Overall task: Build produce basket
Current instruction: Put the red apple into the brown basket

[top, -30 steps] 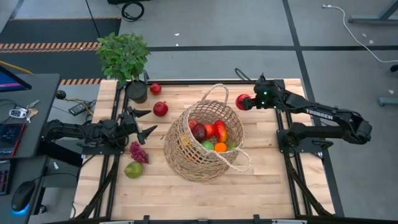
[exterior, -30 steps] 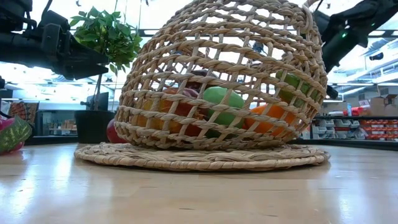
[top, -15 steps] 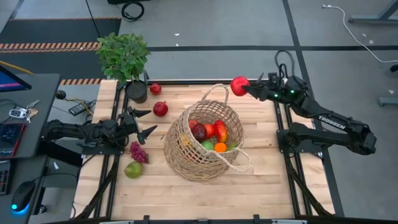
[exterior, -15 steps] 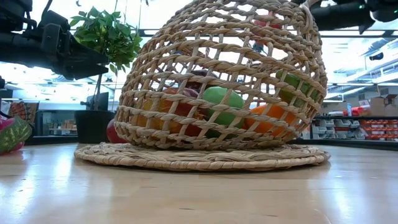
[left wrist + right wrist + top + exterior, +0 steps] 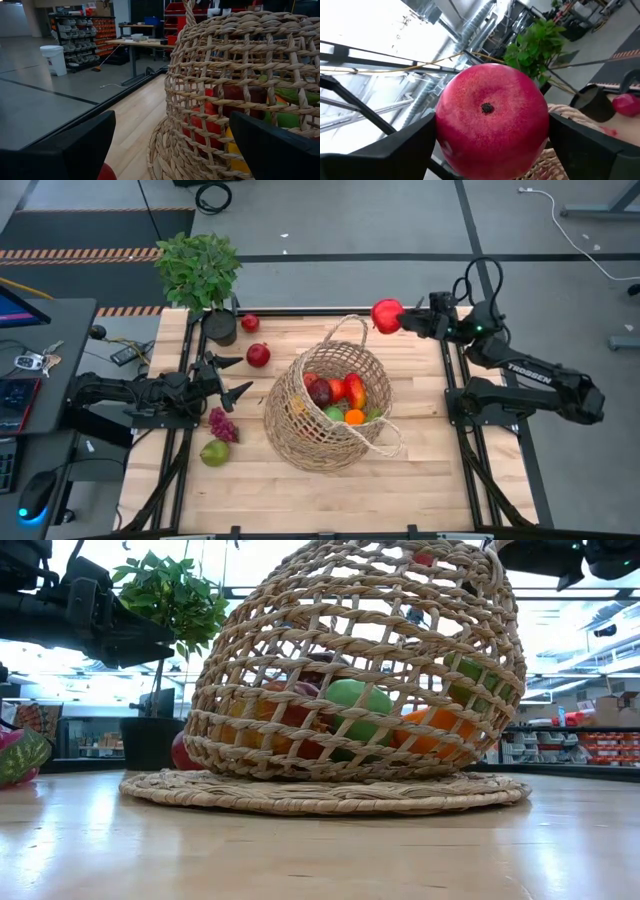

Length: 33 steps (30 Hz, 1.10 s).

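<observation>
The round tan wicker basket lies on the table and holds several fruits: red, dark, green, orange. My right gripper is raised over the far right part of the table, beyond the basket, shut on a round red fruit. My left gripper hovers open at the table's left, pointing at the basket. Outside the basket lie two red fruits, a dark purple grape bunch and a green fruit. My right gripper pinches the red fruit between its two fingers, one on each side of its round body. The fingers reach about level from the table's right. The fruit is lifted clear of the table.
A leafy green plant in a black pot stands at the far left corner. The basket fills the middle of the low view. Bare wood lies along the near edge and to the right of the basket.
My right gripper has lifted the red fruit off the table near the far right edge, carried it up and toward the far edge, and tipped from pointing down to about level. The left arm kept still.
</observation>
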{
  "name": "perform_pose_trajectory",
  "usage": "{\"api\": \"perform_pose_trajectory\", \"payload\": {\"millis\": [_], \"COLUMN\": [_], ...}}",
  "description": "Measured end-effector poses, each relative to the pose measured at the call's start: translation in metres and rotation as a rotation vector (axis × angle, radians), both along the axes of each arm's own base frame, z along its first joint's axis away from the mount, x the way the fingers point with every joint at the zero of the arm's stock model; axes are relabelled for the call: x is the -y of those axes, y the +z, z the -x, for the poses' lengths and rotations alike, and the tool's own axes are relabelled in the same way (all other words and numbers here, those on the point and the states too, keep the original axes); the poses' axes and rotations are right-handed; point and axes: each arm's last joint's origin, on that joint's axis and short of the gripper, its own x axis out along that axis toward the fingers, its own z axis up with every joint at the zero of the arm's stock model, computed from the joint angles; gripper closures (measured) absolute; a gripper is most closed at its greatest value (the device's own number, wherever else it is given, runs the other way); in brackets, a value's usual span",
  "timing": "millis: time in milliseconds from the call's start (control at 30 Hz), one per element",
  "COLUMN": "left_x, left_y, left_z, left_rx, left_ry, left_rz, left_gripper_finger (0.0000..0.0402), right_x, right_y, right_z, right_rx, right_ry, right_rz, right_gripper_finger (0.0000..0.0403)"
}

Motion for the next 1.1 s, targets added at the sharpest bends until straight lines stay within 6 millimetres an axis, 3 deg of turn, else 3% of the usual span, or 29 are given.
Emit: {"api": "perform_pose_trajectory", "payload": {"millis": [733, 900, 1100], "left_x": [0.0, 0.0, 0.0], "left_y": [0.0, 0.0, 0.0], "left_z": [0.0, 0.0, 0.0], "left_rx": [0.0, 0.0, 0.0], "left_ry": [0.0, 0.0, 0.0], "left_rz": [0.0, 0.0, 0.0], "left_gripper_finger": [0.0004, 0.0004, 0.0004], "right_x": [-0.01, -0.015, -0.02], "right_y": [-0.006, 0.015, 0.041], "right_z": [-0.031, -0.036, -0.038], "right_rx": [0.019, -0.006, -0.175], "right_ry": [0.172, 0.181, 0.145], "right_rz": [-0.044, 0.021, 0.104], "right_gripper_finger": [0.0034, 0.0034, 0.0034]}}
